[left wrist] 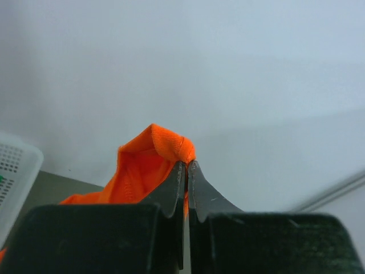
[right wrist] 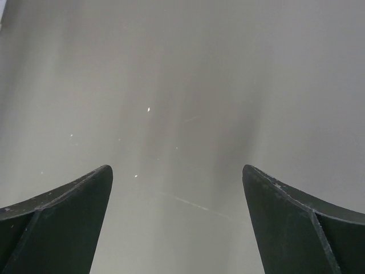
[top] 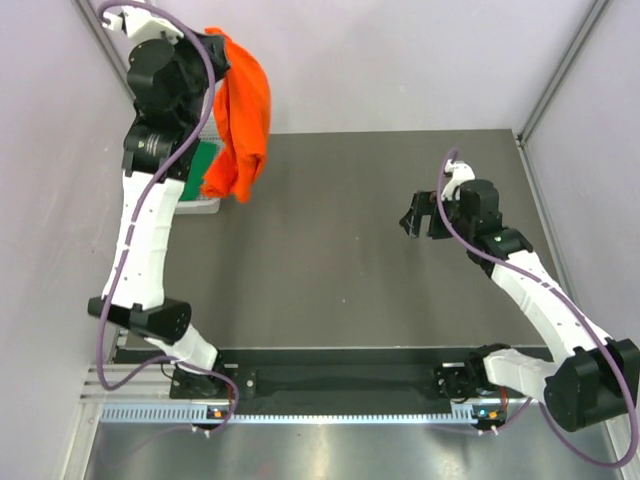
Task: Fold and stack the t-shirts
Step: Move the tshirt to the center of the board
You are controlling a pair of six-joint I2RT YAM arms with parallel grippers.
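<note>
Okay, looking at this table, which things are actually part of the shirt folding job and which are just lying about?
Part of the job:
- orange t-shirt, held up by the left gripper
- green t-shirt, in the basket, mostly hidden
- right gripper, open, holding nothing

Also part of the job, with nothing just lying about:
- white basket
- table

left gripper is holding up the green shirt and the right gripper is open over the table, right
Not the green one: the left wrist view shows the left gripper shut on the orange t-shirt. The right gripper is open over the table, as said.
</note>
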